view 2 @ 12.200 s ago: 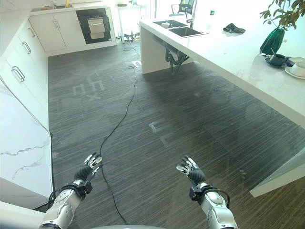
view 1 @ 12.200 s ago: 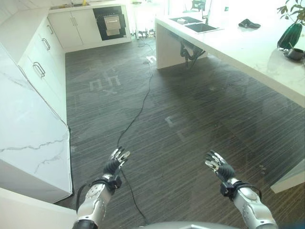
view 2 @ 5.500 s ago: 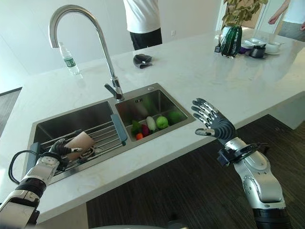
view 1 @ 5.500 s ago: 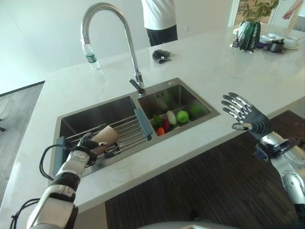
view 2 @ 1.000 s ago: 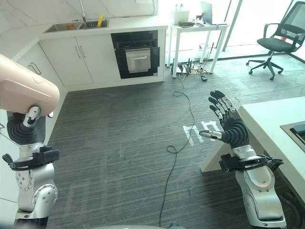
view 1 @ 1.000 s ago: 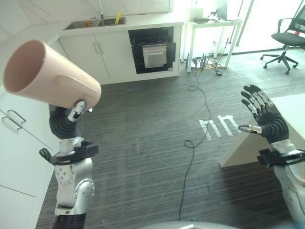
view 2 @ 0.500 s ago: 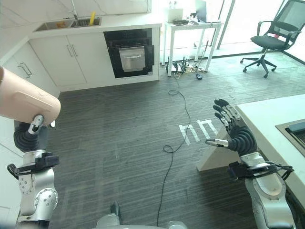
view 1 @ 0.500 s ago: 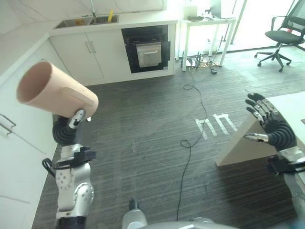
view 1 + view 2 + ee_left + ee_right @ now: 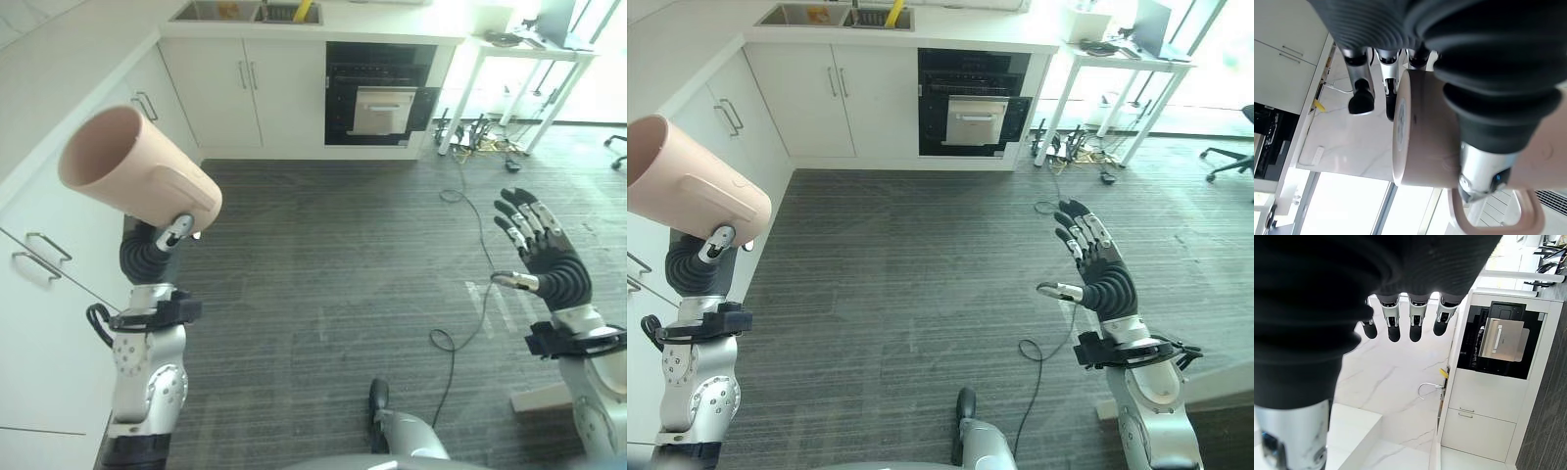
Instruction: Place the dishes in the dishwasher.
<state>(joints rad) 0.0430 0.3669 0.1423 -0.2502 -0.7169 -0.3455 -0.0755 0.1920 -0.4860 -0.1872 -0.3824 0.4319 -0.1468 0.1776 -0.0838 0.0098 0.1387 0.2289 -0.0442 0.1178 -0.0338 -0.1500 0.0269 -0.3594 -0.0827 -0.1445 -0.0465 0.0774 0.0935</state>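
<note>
The left hand (image 9: 147, 257) grips a beige mug (image 9: 135, 171) held high, tilted with its mouth toward the white cabinets (image 9: 59, 225) close alongside. The right hand (image 9: 1095, 266) is raised with fingers spread, holding nothing. Between them and the dishwasher (image 9: 972, 116) set in the far cabinet run lies a wide stretch of dark floor (image 9: 911, 284).

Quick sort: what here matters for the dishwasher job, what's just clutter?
Job:
pink handled mug, held in left hand
open black built-in dishwasher
right hand, open, empty

Clutter:
white side table
black floor cable
white cabinets
</note>
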